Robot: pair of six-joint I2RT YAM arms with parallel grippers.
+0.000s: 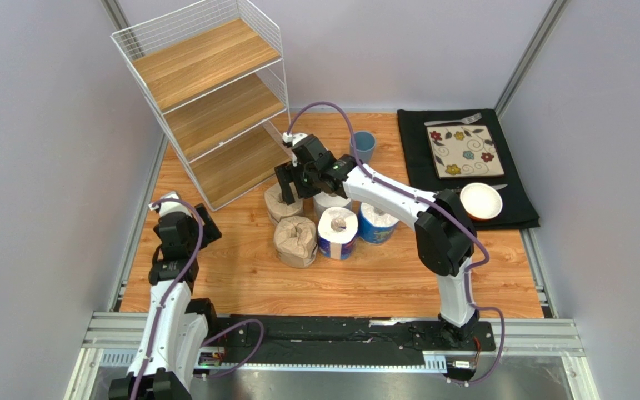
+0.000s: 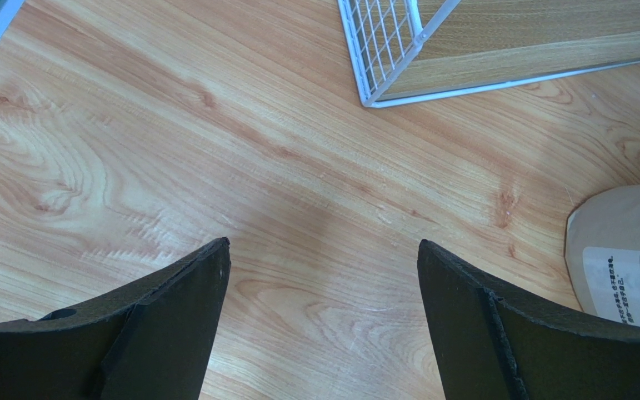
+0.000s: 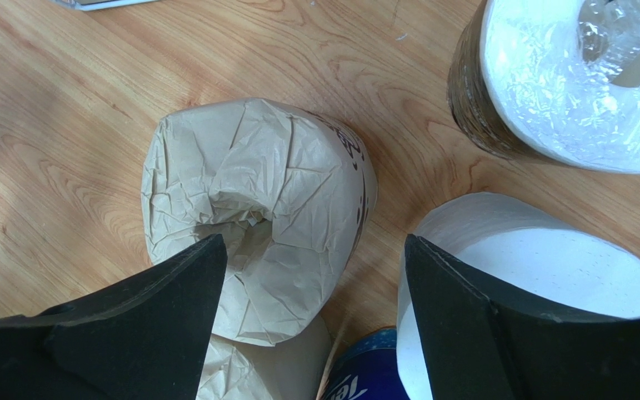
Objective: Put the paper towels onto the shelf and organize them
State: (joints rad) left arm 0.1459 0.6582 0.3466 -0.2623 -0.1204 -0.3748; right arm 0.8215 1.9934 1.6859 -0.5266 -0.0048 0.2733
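Counter (image 1: 240, 283) held every roll (image 1: 337, 233) I saw, shelf (image 1: 215, 92) bare; right pincer (image 1: 290, 188) spread over a brown roll (image 3: 248, 192), left pincer (image 2: 323, 250) spread too.

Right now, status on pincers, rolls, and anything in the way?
Left pincer open, empty. Right pincer open, low over brown roll. Shelf unloaded. White roll close beside, crowding the grasp.

I'm looking into a robotics lab cell: blank grey panel walls (image 1: 39, 125) box in a wood-grain bench (image 1: 240, 283), aluminium framing rail (image 1: 540, 330) along its near edge, left arm (image 1: 163, 304) and right arm (image 1: 390, 193) bolted there.
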